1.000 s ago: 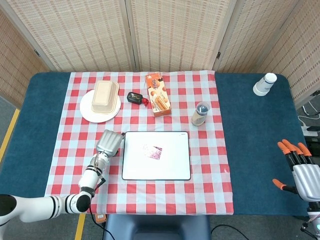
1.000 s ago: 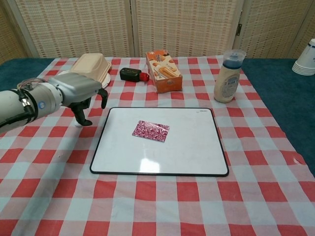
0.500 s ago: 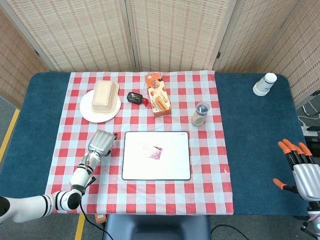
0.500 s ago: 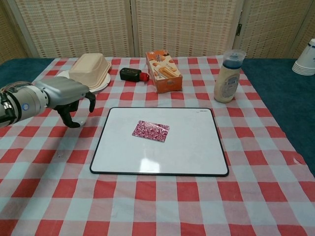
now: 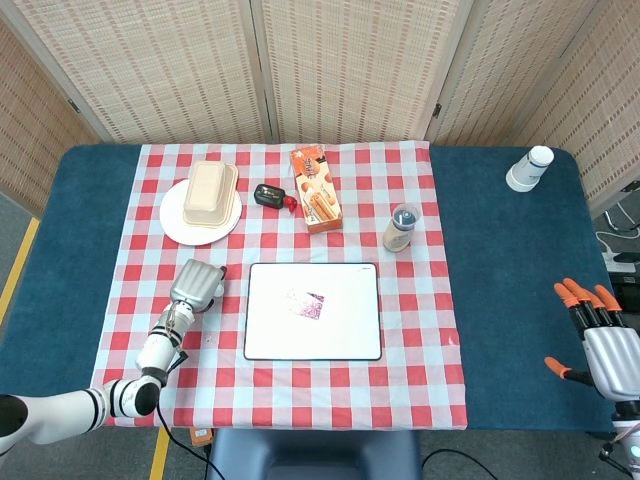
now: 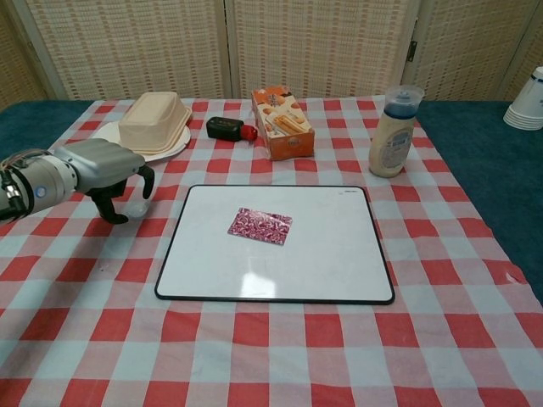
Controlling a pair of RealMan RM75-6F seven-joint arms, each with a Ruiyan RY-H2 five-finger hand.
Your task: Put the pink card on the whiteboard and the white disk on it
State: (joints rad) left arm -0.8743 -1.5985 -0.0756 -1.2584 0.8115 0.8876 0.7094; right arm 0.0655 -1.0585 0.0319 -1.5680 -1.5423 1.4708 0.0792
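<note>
The pink card is shown lying flat on the whiteboard, left of the board's centre, so the first half of the task is judged complete. A small pale round object, probably the white disk, is seen at mid-left of the chest view on the checked cloth, just beside the board's left edge and under the left hand. The fingers are curled downward around that spot, as for a pick-up from above; whether the disk is touched cannot be told. The right hand is held idle at the lower right of the head view, its orange-tipped fingers spread apart and holding nothing.

The surface is covered in dark blue, with a red-and-white checked cloth laid over its middle. Along the upper part of the frame are arranged a plate bearing a beige box, a snack box, a bottle and a paper cup. Woven folding screens close off the background.
</note>
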